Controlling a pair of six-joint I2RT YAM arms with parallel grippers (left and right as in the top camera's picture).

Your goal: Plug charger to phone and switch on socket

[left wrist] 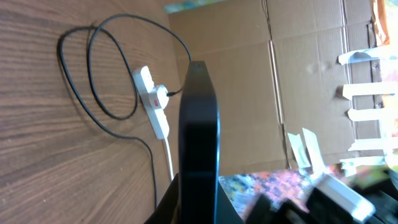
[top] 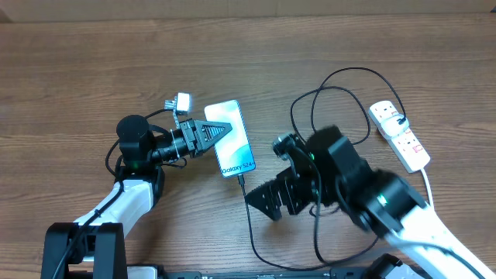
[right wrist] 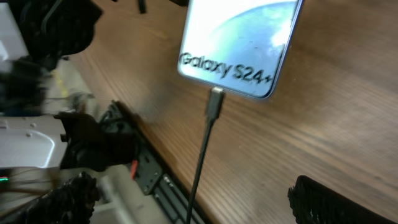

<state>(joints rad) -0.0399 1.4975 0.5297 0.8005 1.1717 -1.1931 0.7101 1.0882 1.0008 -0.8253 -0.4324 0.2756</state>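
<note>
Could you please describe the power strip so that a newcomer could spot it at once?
On the wooden table, look to its right side. There, beside the loops of the thin black charger cable, lies the power strip. It is the only white elongated block, with small red switches and a thick white cord.

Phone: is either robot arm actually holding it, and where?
The left end effector seems to pinch the phone at its long side edge, though the contact is not clear. The right end effector holds nothing.
</note>
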